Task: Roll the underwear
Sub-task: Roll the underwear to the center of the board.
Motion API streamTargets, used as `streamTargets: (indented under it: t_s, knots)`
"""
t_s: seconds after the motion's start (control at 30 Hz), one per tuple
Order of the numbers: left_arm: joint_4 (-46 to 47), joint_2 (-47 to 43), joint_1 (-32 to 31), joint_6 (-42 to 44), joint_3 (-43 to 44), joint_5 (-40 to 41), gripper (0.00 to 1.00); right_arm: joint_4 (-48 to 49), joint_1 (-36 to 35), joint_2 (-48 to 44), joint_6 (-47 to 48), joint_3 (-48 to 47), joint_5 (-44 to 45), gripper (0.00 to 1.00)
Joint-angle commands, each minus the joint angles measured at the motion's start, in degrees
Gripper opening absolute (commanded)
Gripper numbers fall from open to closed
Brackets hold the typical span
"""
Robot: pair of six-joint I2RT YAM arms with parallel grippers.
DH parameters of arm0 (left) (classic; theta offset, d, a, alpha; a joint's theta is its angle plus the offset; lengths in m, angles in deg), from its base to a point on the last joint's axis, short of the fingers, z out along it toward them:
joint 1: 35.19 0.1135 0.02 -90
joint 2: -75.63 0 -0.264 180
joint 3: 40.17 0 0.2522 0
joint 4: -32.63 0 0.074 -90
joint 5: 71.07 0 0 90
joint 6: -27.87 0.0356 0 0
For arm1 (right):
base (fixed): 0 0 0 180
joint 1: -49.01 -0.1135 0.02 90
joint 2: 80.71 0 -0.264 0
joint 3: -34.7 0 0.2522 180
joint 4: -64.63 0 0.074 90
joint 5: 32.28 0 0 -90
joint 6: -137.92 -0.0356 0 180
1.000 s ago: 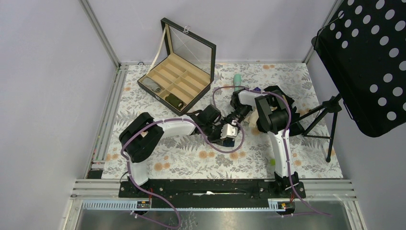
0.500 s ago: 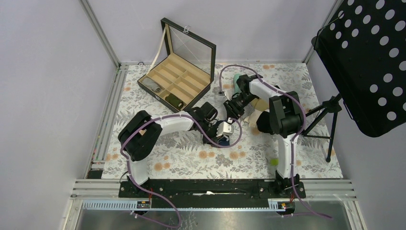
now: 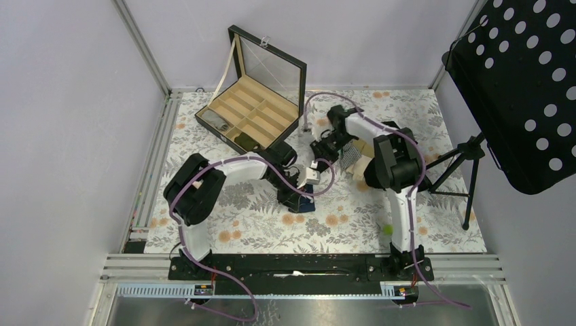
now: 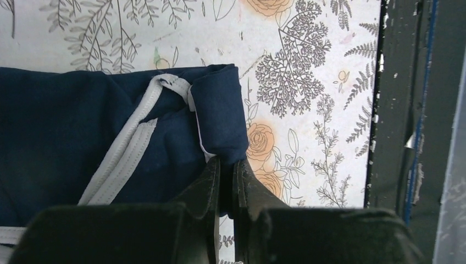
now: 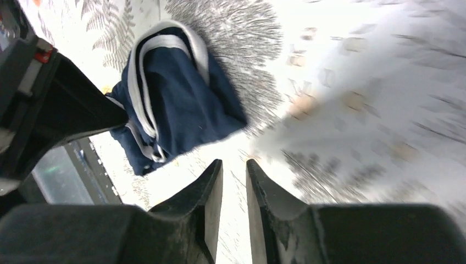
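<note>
— Where the left arm reaches out over the flowered table (image 4: 308,82), what has its gripper got?

— The left gripper (image 4: 226,168) is all but closed. Its two fingers pinch the near edge of the underwear (image 4: 82,126), right at a folded-over corner of the navy cloth.

— And the garment itself?

— It lies on the table around the middle, a little in front of the open box (image 3: 255,112) at the back left. In the left wrist view it spreads away to the left of the fingers, with a pale waistband (image 4: 123,154) running aslant across it. The corner beside the fingers is doubled over on itself.

— What about the other arm?

— The right gripper (image 5: 234,168) is off the cloth. Its fingers stand a narrow slit apart with nothing between them, only table beneath. Its view is blurred on the right side. The underwear shows clearly beyond the fingertips, bunched up with the white edge curling over the top, and the left gripper's dark body is just beside it.

— Touching the garment at all?

— No, the right one is clear of it. From above it sits farther back than the left gripper.
</note>
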Motion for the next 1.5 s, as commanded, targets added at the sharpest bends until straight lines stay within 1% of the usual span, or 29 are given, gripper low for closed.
streamTargets:
  t_s: [0.0,0.07,0.17,0.23,0.3,0.33,0.37,0.43,0.47,0.5,0.53,0.6,0.7,0.83,0.93,1.1,1.23,1.4,1.47]
  knots:
    - [-3.91,3.57,2.48,-1.75,2.39,-6.26,0.0,7.34,7.04,-13.27,-1.94,-1.77,0.28,0.31]
    - [-5.01,6.31,3.54,-3.06,4.53,-8.92,0.0,15.52,9.58,-19.8,-6.08,2.18,2.2,0.32]
    - [-5.93,11.7,5.7,-6.63,8.48,-12.81,0.0,26.65,11.53,-29.38,-10.59,11.27,7.45,0.36]
    - [-6.28,14.72,7.07,-8.88,10.85,-14.49,0.0,32.16,11.63,-35.84,-10.48,19.19,8.83,0.36]
    - [-9.18,18.06,8.23,-8.99,14.2,-16.5,0.0,35.83,11.63,-42.5,-7.57,28.13,9.33,0.37]
    - [-11.34,19.88,8.65,-8.55,16.12,-17.39,0.0,37.52,11.63,-46.1,-6.21,34.43,10.44,0.37]
    - [-14.07,21.64,8.93,-7.69,18.26,-18.09,0.0,38.95,11.67,-49.12,-4.97,39.01,11.21,0.37]
    - [-19.01,24.71,9.4,-5.71,21.67,-19.64,0.0,39.05,11.55,-55.17,-0.88,46.24,9.28,0.39]
    - [-20.98,26.09,9.56,-4.75,22.86,-20.26,0.0,38.15,11.38,-57.53,1.58,49.43,7.18,0.42]
    - [-22.16,27.02,9.67,-4.18,23.47,-20.78,0.0,37.24,10.84,-59.91,3.86,52.1,5.03,0.48]
    - [-22.75,27.65,9.78,-4.0,23.58,-21.18,0.0,36.41,9.51,-61.84,6.65,54.37,3.77,0.5]
    - [-22.89,28.35,9.9,-4.02,23.32,-21.65,0.0,35.28,4.17,-64.41,12.49,57.56,4.76,0.53]
    - [-22.88,28.89,9.99,-4.15,23.15,-21.37,0.0,37.08,-4.43,-64.05,18.07,59.29,7.28,0.54]
    - [-22.87,29.8,9.99,-4.79,23.88,-21.19,0.0,44.24,-11.58,-57.37,19.53,58.14,7.08,0.54]
    - [-22.84,30.91,9.99,-5.76,25.33,-21.07,0.0,47.08,-16.04,-51.22,22.74,56.09,7.86,0.54]
    - [-22.89,31.73,9.99,-6.61,26.7,-20.73,0.01,50.25,-18.84,-43.85,29.06,54.48,8.9,0.57]
    - [-22.9,31.77,9.99,-6.3,26.38,-19.58,0.02,51.79,-19.93,-41.82,30.17,54.01,9.1,0.57]
    - [-22.9,31.8,10.08,-6.18,26.52,-18.76,0.02,51.2,-20.81,-38.81,32.81,53.82,10.99,0.53]
    - [-22.85,32.05,10.12,-6.99,27.08,-18.53,0.02,50.03,-21.11,-37.52,35.72,54.01,12.14,0.47]
